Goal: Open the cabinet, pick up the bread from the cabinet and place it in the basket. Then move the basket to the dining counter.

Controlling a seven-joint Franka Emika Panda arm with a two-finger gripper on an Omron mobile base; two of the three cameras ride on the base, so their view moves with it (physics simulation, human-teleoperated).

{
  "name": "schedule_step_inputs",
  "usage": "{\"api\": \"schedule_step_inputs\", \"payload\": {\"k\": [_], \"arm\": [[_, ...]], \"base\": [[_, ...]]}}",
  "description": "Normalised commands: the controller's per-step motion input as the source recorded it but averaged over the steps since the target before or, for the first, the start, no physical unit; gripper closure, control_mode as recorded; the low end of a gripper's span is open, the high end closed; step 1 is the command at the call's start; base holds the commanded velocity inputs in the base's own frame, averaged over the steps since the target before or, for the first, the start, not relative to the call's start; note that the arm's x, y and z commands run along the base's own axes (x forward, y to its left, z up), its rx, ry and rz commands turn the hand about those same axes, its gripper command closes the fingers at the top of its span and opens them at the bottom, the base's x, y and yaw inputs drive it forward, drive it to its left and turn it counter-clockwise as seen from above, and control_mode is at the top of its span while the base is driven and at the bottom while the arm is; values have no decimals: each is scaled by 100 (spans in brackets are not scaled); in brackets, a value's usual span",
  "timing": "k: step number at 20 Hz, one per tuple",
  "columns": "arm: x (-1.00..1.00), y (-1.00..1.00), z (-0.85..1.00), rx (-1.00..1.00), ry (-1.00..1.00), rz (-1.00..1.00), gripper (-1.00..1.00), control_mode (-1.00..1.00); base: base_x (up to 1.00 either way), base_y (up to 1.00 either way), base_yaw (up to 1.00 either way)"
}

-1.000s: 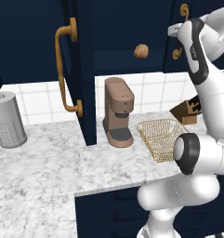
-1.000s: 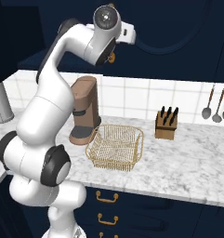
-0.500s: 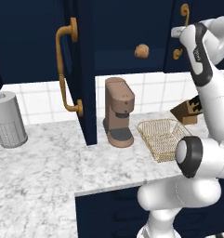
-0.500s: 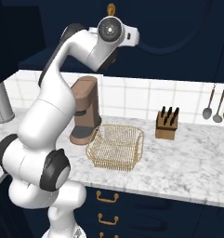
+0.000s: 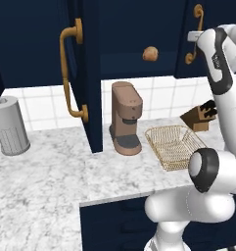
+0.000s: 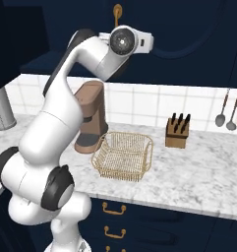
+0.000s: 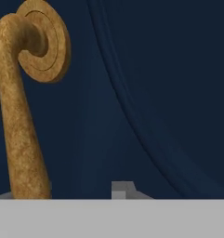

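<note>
The cabinet's left door [image 5: 92, 78] stands swung open, edge-on, with its brass handle [image 5: 69, 73] facing left. The bread [image 5: 150, 53], a small golden roll, lies on the shelf inside. My gripper [image 5: 191, 37] is up at the brass handle [image 5: 195, 34] of the right cabinet door [image 5: 210, 29]. In the hand view that handle [image 7: 20, 116] runs up the left, with a navy gap between it and one fingertip [image 7: 122, 188]; the jaws stand open around it. The wire basket [image 5: 173, 144] [image 6: 124, 155] sits empty on the counter. The dining counter is out of view.
A brown coffee machine [image 5: 125, 117] stands left of the basket under the open cabinet. A knife block [image 5: 200, 115] [image 6: 177, 132] is by the wall to the basket's right, hanging utensils [image 6: 225, 113] beyond it. A grey canister [image 5: 9, 125] stands far left on the marble counter [image 5: 51, 181].
My hand has shifted slightly along the right door's handle and its jaws have spread apart. Bread, basket and the left door have not moved.
</note>
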Motion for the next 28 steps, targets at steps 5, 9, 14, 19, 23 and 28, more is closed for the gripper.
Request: {"api": "schedule_step_inputs", "payload": {"k": [5, 9, 14, 19, 23, 28], "arm": [[-60, -100, 0, 1, 0, 0, 100, -100], [-67, -100, 0, 2, 0, 0, 100, -100], [-73, -100, 0, 3, -1, 0, 100, -100], [-72, -100, 0, 2, 0, 0, 100, -100], [-73, -100, 0, 2, -1, 0, 100, -100], [-74, -100, 0, 2, -1, 0, 100, -100]], "base": [[0, 0, 0], [0, 0, 0], [0, 0, 0], [0, 0, 0], [0, 0, 0], [0, 0, 0]]}}
